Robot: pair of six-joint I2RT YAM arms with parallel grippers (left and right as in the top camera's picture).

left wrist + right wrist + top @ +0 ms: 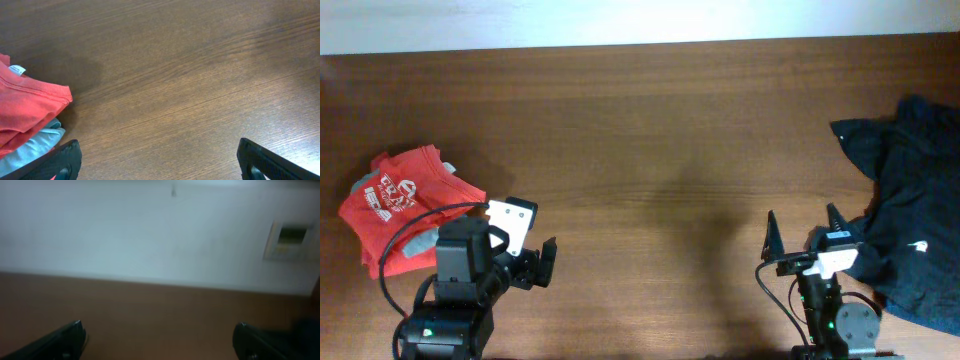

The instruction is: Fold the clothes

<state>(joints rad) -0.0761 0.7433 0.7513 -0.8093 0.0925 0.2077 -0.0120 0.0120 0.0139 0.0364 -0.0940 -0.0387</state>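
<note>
Two garments out: red-orange T-shirt (405, 200) bundled at left of counter (650, 150), dark navy garment (910, 210) crumpled at right. Likely step: pinch navy edge low, drag to centre, spread flat first. Left gripper (535, 240), right gripper (802, 228) both wide apart, empty, touching nothing.

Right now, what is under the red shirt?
A light blue cloth pokes out from under the red shirt. How far it goes, or anything else below, is covered by the shirt.
</note>
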